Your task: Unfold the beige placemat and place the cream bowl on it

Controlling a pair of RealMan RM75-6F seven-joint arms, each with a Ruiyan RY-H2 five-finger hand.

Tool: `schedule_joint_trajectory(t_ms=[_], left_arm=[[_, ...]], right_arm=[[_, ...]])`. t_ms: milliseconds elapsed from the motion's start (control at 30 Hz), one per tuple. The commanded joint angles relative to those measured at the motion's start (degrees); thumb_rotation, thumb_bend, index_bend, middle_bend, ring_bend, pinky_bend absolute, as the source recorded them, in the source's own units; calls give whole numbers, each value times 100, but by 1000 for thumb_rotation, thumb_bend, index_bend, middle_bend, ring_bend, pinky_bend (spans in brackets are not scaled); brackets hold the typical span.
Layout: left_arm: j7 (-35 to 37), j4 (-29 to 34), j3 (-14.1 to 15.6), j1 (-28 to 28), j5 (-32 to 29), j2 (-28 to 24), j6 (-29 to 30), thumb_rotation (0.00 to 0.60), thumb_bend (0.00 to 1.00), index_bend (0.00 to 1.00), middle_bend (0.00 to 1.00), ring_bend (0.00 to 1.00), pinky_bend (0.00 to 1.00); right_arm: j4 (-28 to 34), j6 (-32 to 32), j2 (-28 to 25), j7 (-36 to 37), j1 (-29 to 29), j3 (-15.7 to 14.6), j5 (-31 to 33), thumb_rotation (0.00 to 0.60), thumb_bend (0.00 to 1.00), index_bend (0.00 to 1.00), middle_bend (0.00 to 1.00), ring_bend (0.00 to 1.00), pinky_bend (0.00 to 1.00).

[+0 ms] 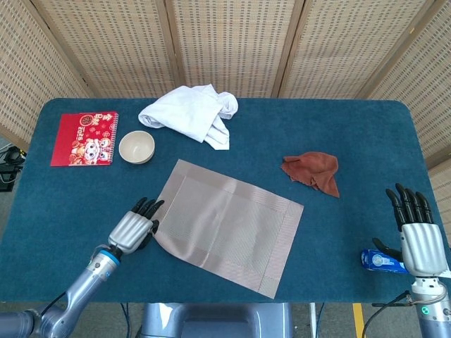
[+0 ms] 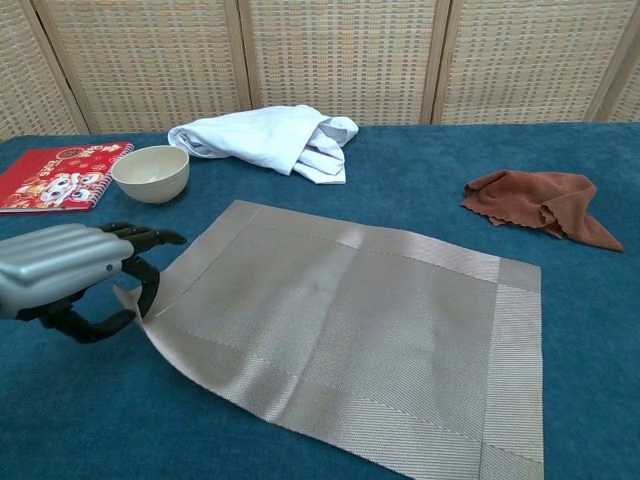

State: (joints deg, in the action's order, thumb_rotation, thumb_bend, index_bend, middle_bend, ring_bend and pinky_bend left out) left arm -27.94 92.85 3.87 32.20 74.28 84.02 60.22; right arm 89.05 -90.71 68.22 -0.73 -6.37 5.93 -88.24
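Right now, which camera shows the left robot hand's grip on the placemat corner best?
The chest view: the left robot hand is close up, fingers curled around the placemat corner, lifted off the table. The head view shows the hand only from above, at the mat's edge, with the contact hidden.

A dark teal tabletop carries several loose things. At its far left edge lies a red spiral-bound notebook with cartoon figures on its cover, flat and closed. Toward the back, near the middle, sits a crumpled white cloth in a loose heap. Well apart from it on the right lies a smaller rust-brown cloth, bunched and wrinkled. Woven wicker screen panels stand behind the tabletop.
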Motion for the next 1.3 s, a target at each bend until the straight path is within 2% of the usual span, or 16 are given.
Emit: schedule_joint_trajectory(t_ms=[33,233,500,833,1300], left_arm=[[-280,419,228,-135,-82,-208,-1,600,530,696,0,0,0],[-597,901,413,-142,-191,-345,-197,600,530,689,0,0,0],[-690,1240,578,-83,10,-330,-437,600,530,684,0,0,0],[-987,1345,478,45,-97,43,-637,600,529,671,0,0,0],[-1244,1523,491,86,-187,-53,-561,600,529,646,0,0,0]], right_arm=[[3,-6,-7,3,8,4,-3,600,0,0,0,0,0],[-2,5,-16,16,16,27,21,600,0,0,0,0,0],[-4,26,-16,11,20,49,50,600,0,0,0,0,0],[-1,35,-11,-7,28,58,52,600,0,0,0,0,0],[-7,62,-3,-30,31,63,62,600,0,0,0,0,0]])
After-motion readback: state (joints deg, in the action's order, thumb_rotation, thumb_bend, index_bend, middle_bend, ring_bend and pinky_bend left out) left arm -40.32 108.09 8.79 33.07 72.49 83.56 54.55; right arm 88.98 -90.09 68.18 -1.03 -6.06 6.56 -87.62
